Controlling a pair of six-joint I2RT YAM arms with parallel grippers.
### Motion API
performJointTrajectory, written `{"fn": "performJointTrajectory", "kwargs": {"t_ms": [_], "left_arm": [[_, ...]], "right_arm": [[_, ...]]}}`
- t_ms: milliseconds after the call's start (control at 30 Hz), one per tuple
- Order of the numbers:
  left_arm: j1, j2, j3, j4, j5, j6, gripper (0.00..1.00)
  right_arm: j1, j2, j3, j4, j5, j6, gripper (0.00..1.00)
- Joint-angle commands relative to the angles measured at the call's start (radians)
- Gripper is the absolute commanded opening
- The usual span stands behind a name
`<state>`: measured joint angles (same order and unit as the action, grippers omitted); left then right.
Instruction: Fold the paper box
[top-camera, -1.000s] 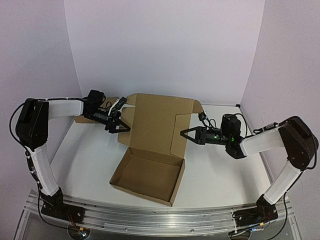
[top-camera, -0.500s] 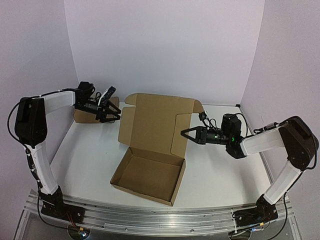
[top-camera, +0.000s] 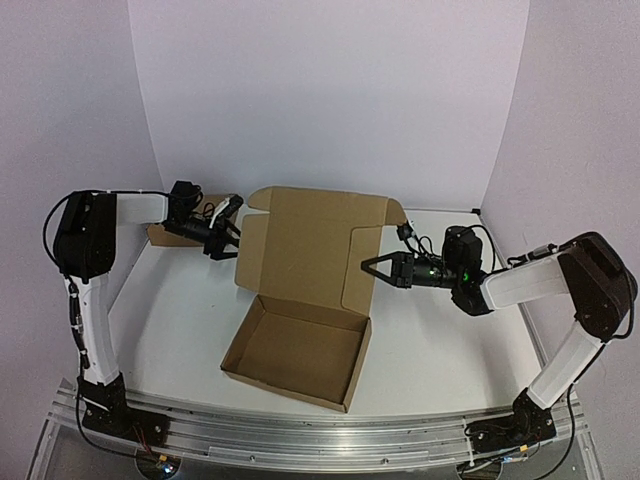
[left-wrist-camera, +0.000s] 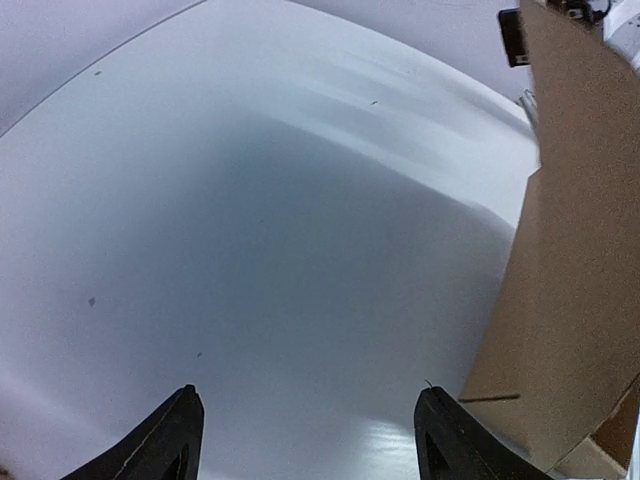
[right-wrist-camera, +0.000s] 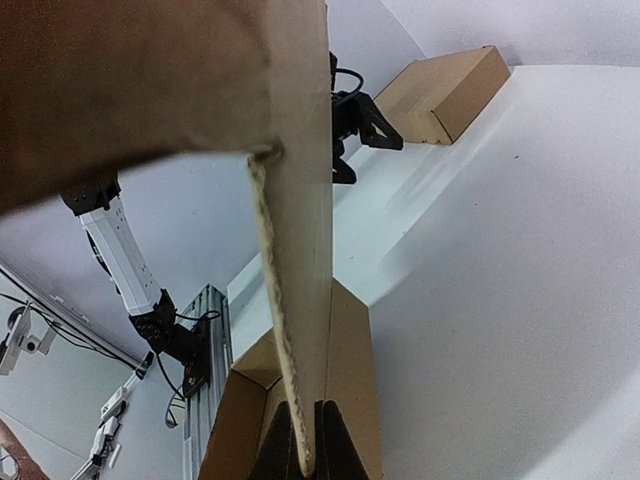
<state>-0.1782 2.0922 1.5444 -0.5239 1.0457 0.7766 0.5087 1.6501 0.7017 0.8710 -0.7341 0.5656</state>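
Observation:
The paper box (top-camera: 300, 300) lies mid-table, its shallow tray (top-camera: 295, 352) toward the front and its wide lid panel (top-camera: 312, 240) raised behind it. My right gripper (top-camera: 366, 267) is shut on the lid's right side flap; in the right wrist view the flap's edge (right-wrist-camera: 298, 300) runs down between the closed fingers of the right gripper (right-wrist-camera: 307, 445). My left gripper (top-camera: 224, 245) hangs open just left of the lid's left flap, apart from it. In the left wrist view the left gripper (left-wrist-camera: 308, 405) is empty, with the cardboard (left-wrist-camera: 575, 260) at its right.
A smaller plain brown box (top-camera: 165, 236) stands at the back left against the wall, partly hidden by the left arm; it also shows as the plain box (right-wrist-camera: 450, 90) in the right wrist view. White walls close the table (top-camera: 450, 350) on three sides.
The left gripper drew back from the lid's left flap toward the back left, then came partway back toward it. The right gripper and the box stayed put.

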Motion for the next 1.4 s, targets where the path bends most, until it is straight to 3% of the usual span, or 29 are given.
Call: {"fn": "performJointTrajectory", "kwargs": {"t_ms": [0,133,400,767,900,1200,1267,1367], "left_arm": [[-0.023,-0.074,-0.005,-0.025,0.149,-0.018,0.76],[-0.034,-0.125,-0.066,-0.058,0.246,-0.011,0.78],[-0.059,-0.117,-0.049,-0.172,0.301,0.042,0.81],[-0.14,-0.091,-0.057,0.042,0.295,-0.179,0.81],[-0.155,-0.077,-0.062,0.087,0.264,-0.221,0.66],[-0.155,-0.072,-0.041,0.042,0.259,-0.182,0.07],[-0.155,-0.073,-0.032,0.024,0.26,-0.166,0.01],[-0.155,-0.076,-0.021,-0.001,0.252,-0.147,0.0]], "right_arm": [[-0.004,-0.022,0.039,0.028,0.001,-0.021,0.0],[-0.004,0.001,0.06,0.029,-0.007,-0.021,0.0],[-0.004,0.034,0.097,0.028,-0.013,-0.025,0.0],[-0.004,0.064,0.121,0.031,-0.037,-0.027,0.0],[-0.003,0.08,0.134,0.042,-0.054,-0.023,0.0],[-0.004,0.091,0.128,0.048,-0.053,-0.024,0.0],[-0.004,0.094,0.128,0.048,-0.053,-0.025,0.0],[-0.004,0.096,0.126,0.046,-0.05,-0.021,0.0]]}}
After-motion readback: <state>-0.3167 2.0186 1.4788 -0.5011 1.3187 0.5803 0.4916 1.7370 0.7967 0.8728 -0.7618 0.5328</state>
